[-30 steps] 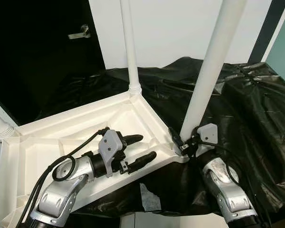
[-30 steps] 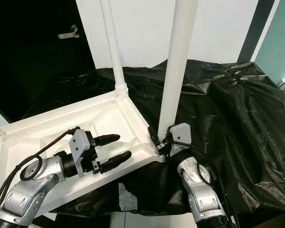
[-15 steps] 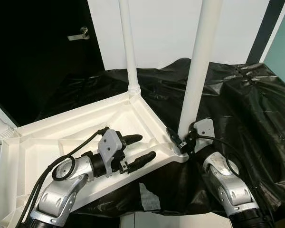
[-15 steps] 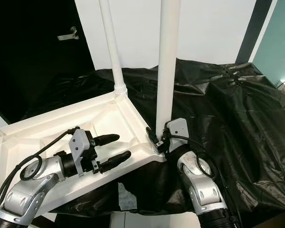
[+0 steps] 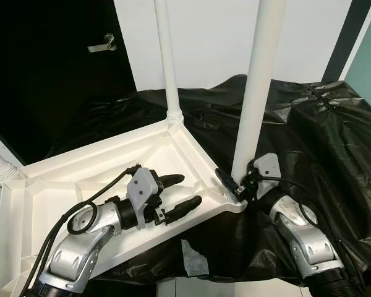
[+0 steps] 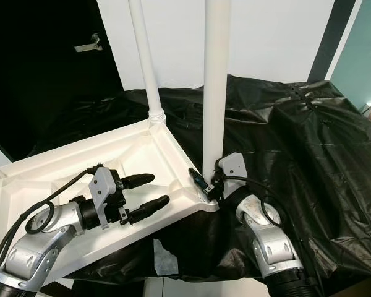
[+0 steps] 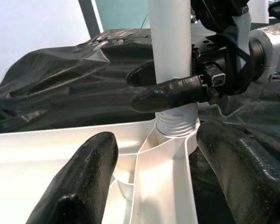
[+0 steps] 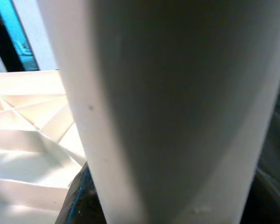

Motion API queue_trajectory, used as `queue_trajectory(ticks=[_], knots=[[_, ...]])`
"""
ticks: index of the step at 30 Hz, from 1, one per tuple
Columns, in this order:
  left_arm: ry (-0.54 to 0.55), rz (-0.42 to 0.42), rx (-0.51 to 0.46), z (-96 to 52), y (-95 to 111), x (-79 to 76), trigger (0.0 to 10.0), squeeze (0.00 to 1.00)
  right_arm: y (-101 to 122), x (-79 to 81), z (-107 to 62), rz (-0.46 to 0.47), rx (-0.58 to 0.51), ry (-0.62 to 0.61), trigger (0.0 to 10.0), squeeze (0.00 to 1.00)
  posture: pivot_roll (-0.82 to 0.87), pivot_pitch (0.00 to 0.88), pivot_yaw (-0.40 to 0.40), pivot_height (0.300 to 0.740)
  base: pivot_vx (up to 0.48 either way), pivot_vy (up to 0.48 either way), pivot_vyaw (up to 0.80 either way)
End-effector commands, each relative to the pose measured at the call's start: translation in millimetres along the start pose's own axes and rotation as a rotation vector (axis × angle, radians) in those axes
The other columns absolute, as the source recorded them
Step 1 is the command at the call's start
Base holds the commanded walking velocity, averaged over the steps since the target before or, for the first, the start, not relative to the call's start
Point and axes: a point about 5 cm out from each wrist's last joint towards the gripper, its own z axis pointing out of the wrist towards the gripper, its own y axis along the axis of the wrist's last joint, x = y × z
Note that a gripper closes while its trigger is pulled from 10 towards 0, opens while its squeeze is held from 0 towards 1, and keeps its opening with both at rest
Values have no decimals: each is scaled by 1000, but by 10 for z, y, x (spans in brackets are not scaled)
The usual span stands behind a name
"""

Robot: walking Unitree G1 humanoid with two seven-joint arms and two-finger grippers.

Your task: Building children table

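Upturned tabletop [image 5: 80,179] lies on the black sheet [image 5: 321,142], far leg [image 5: 167,68] already seated; the near leg [image 5: 256,93] stands upright in its corner socket, right pincer [image 5: 235,182] clamped on its base, left pincer [image 5: 176,192] wide over the tray. Risk: a tilted leg jams or pops free, tipping the top

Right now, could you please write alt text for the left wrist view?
The right gripper is shut on an upright white leg just above its ribbed base, which sits in the corner socket of the white tabletop. The open left gripper frames that corner, its fingers blurred in the foreground, with a black sheet behind.
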Motion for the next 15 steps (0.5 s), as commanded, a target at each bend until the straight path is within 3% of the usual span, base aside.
queue_trajectory(ticks=[1,3,10,15], knots=[[-16,21,5,-25,23,33,10000,0,-342,68,-86,68,154,32,10000,0,-11,0,68,740,0,0,0],[-14,23,6,-26,29,44,10000,0,-334,43,-107,98,142,67,10000,0,-10,0,70,740,0,0,0],[-13,28,3,-24,47,56,10000,0,-365,-133,-103,185,140,7,10000,0,-6,0,72,740,0,0,0],[-12,31,4,-19,52,67,10000,0,-339,-104,-74,136,133,38,10000,0,-8,0,73,740,0,0,0]])
